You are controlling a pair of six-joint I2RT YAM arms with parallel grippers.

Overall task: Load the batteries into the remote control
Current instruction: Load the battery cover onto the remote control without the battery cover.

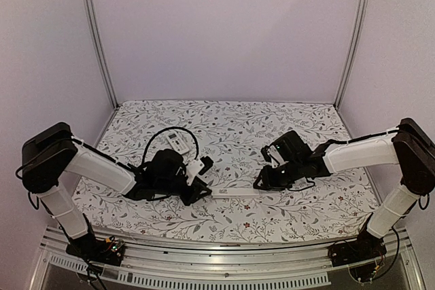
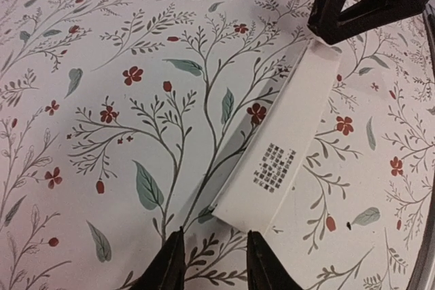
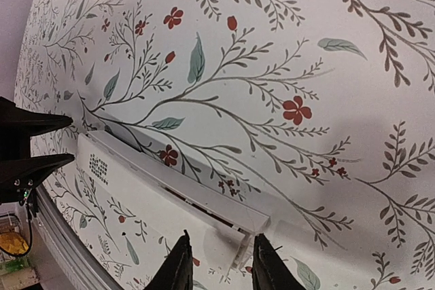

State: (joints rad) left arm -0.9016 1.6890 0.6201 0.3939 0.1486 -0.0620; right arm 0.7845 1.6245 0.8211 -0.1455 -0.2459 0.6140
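A long white box lies on the floral cloth between my two grippers, one long edge slightly raised. My right gripper holds its right end. In the right wrist view the fingers sit on either side of that end of the box, where clear plastic shows. My left gripper is at the other end. In the left wrist view its jaws stand apart over bare cloth, with the box's printed end just beyond the tips. The batteries are out of view.
A small white device with buttons lies behind the left arm, under a loop of black cable. The metal rail of the table's near edge runs just behind both arm bases. White walls close in the back and sides.
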